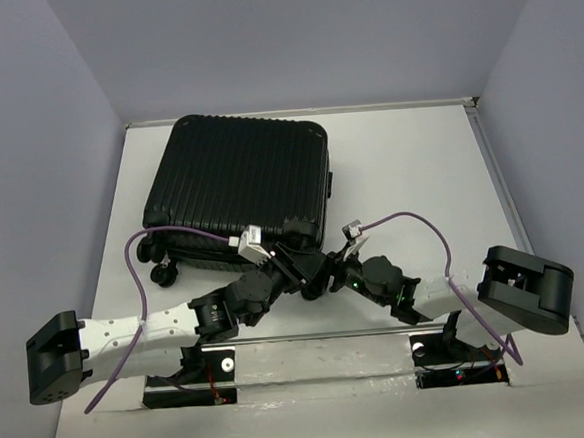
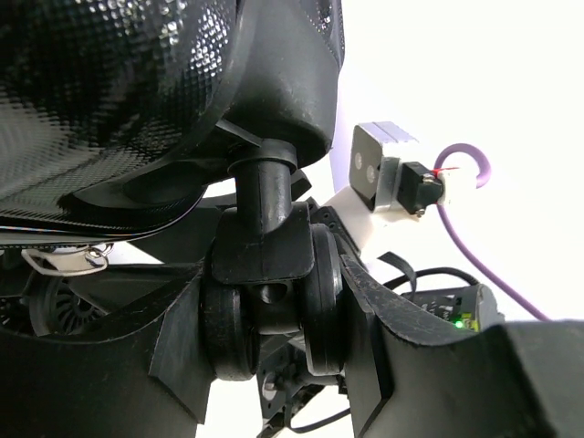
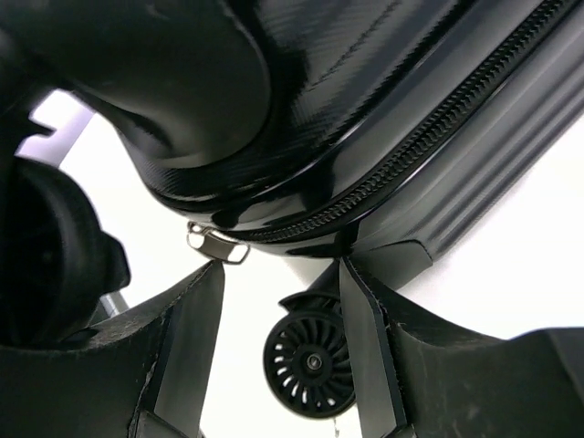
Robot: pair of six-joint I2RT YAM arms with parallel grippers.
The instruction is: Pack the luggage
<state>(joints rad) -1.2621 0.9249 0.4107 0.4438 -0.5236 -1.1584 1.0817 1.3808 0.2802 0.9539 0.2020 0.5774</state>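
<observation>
The luggage (image 3: 301, 100) fills the upper part of the frame, its glossy black shell curving overhead. A zipper (image 3: 429, 146) runs diagonally along it from the upper right down toward the centre, ending by a small metal zipper pull (image 3: 217, 245) that hangs just above the left fingertip. The right gripper (image 3: 281, 274) sits below the shell with its two dark fingers (image 3: 187, 356) spread well apart. Between them, lower down, shows a spoked black caster wheel (image 3: 308, 363). A large dark rounded shape at the left edge is too blurred to name. The white table (image 3: 511, 274) shows at right.
</observation>
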